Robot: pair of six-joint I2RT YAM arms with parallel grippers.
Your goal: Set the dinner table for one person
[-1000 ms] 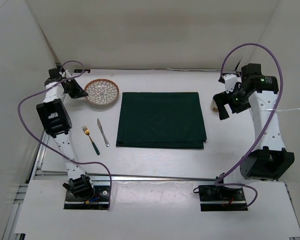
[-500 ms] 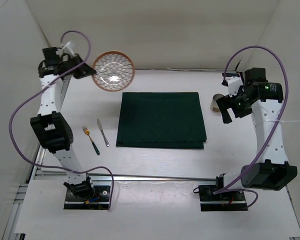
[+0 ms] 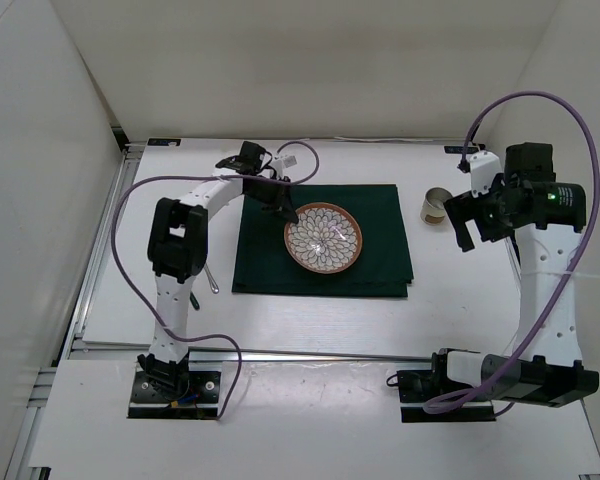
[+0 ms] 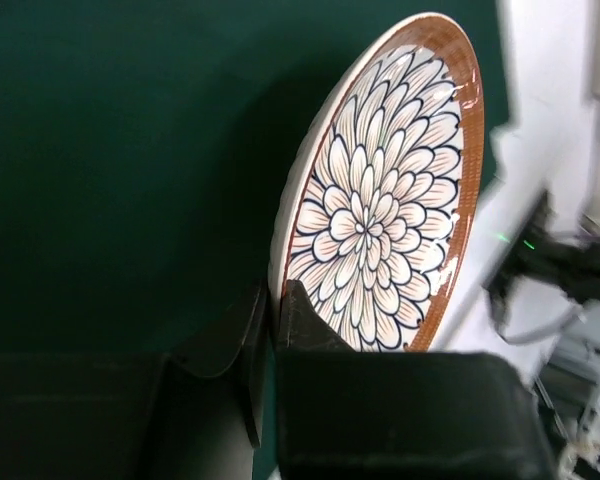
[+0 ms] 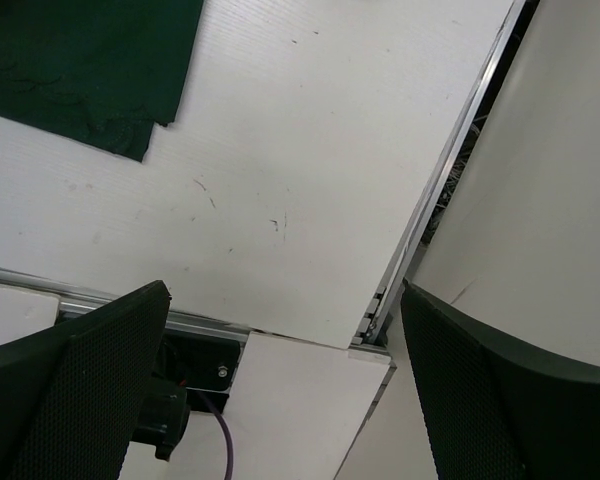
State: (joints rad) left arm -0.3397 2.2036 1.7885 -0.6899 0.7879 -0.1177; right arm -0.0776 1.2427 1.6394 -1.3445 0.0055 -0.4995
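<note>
Over the green cloth (image 3: 380, 215), about at its centre, left arm (image 3: 185, 235) is holding the patterned plate (image 3: 323, 241). Left jaws clenched on the rim at its far-left edge, fingers (image 4: 225, 345) pinching the lip in the wrist view. Rim grip makes sense: the thin edge is all narrow jaws can bite, and it leaves the underside free to land. Plate looks tilted against the cloth with shadow under it, so my read is not set down yet; can't tell if the opposite rim is touching. Cloth is the placemat, so getting the plate onto it is the logical first step. Right arm (image 3: 540, 250) hangs high at the right side, right jaws released wide and holding nothing. Its wrist view sees only bare tabletop (image 5: 300, 150) and a cloth corner, so it's parked out of the way, near the small cup (image 3: 437, 206). Tabletop is the white slab under everything, running from the arm bases to the far wall. Versus a second ago: plate lay at the far left of the tabletop with left jaws on it, was up in the air face-out half a second back, and is now across over the cloth. Right arm has risen and pulled back a bit, so the cup shows whole. Fork is mostly hidden behind left arm, and only its green handle end and a bit of knife (image 3: 212, 284) show. Cloth hasn't moved.
</note>
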